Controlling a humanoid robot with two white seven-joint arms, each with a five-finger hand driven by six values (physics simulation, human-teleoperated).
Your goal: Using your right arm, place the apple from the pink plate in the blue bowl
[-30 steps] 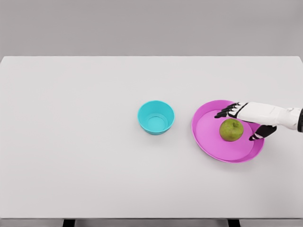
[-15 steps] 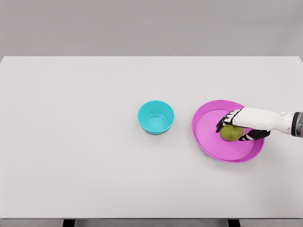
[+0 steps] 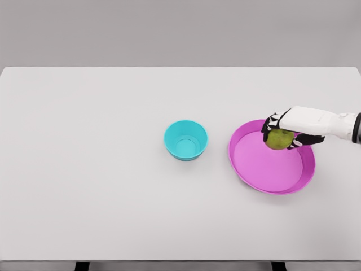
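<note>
Dark fingers of the right hand curled around the green apple, held above the far part of the pink plate. Blue bowl off to the left on the white table, well apart; a leftward carry needed.

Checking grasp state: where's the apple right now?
Head view: the apple is in the right hand, over the far part of the pink plate, right of the blue bowl.
</note>
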